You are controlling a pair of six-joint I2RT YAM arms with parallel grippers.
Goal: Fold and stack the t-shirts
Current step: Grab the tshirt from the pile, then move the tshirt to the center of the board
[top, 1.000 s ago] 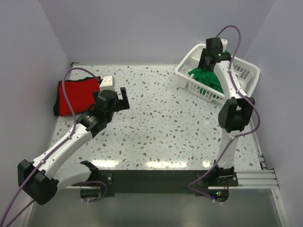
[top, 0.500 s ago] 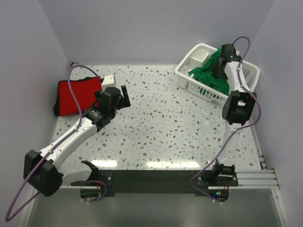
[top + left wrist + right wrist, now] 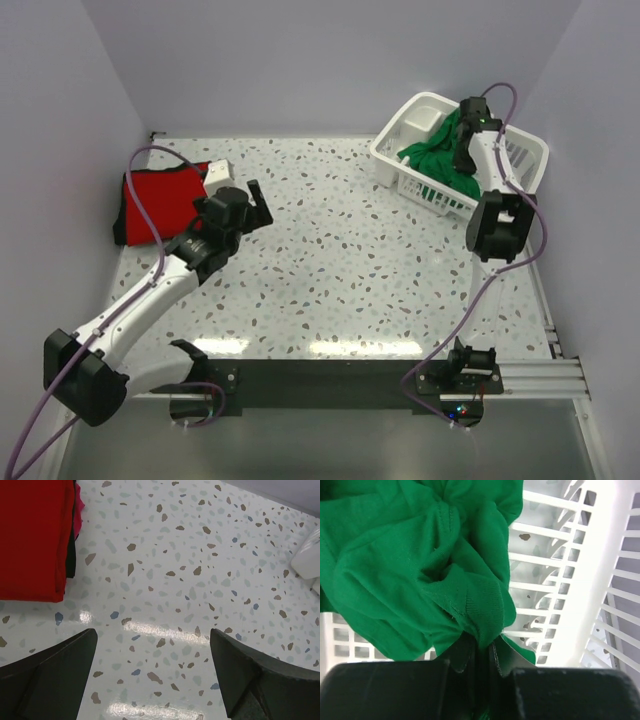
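Right gripper (image 3: 480,650) is pinched shut on a bunched fold of the green shirt (image 3: 410,570), you can see the cloth squeezed right between the fingers in the wrist view. That shirt is all crumpled up inside the basket (image 3: 600,555), which sits at the far right corner of the table (image 3: 340,260), and part of the fabric is mounded up against the slatted wall.

Red shirt (image 3: 165,200) is way over at the far left, lying flat with neat straight edges. Looks like darker and pink layers peek out under its right edge, can't tell what they are.

Left gripper (image 3: 153,640) hangs above bare table just right of the red shirt, fingers spread as wide as they go, nothing in them. Small white block (image 3: 218,172) just past the red shirt's far right corner is part of the left gripper.
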